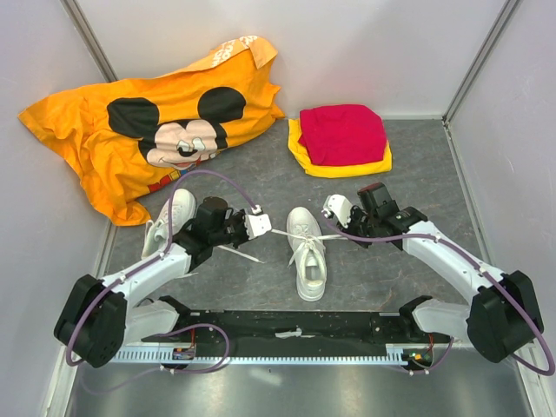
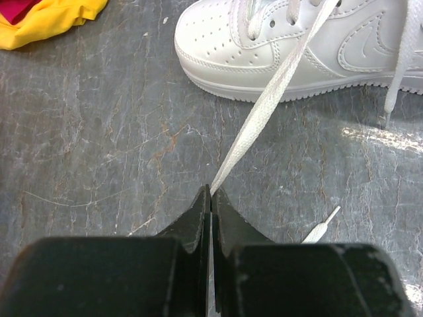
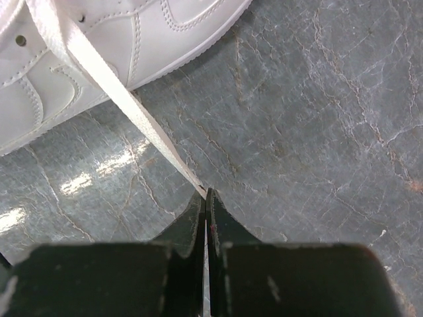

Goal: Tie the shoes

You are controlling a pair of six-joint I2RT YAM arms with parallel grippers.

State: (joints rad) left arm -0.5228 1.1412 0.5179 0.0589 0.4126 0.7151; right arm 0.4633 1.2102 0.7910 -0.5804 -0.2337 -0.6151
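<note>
**Both hands closed on the laces of one shoe**

Left hand [image 1: 259, 224]: sits left of centre in the top view, and its jaws are fully closed. In the left wrist view the fingertips [image 2: 201, 205] pinch a flat white lace strand [image 2: 264, 112]. The strand rises straight from the pinch towards the upper right of that frame and reaches the eyelets of the shoe [image 1: 309, 254]. No slack shows along it. A loose lace tip [image 2: 322, 228] lies on the worktop [image 1: 417, 187] at the lower right of the same view, untouched.

Right hand [image 1: 334, 211]: sits right of centre in the top view, and its jaws are fully closed. In the right wrist view the fingertips [image 3: 198, 208] clamp a second strand [image 3: 125, 109]. It runs straight from the pinch to the upper left of that frame and onto the same shoe.

Shoe: stands at the centre of the top view, between the two hands. Its sole is down and its toe points to the top of the frame. Neither hand touches the shoe body, only its laces.

Second shoe [image 1: 174, 217]: lies at centre left in the top view, partly covered by the left arm. Its laces are loose.

Other items: an orange shirt [image 1: 104, 139] lies at the upper left. A red cloth [image 1: 343, 132] lies on a yellow cloth [image 1: 300, 149] at upper centre. Both are well apart from the hands.
</note>
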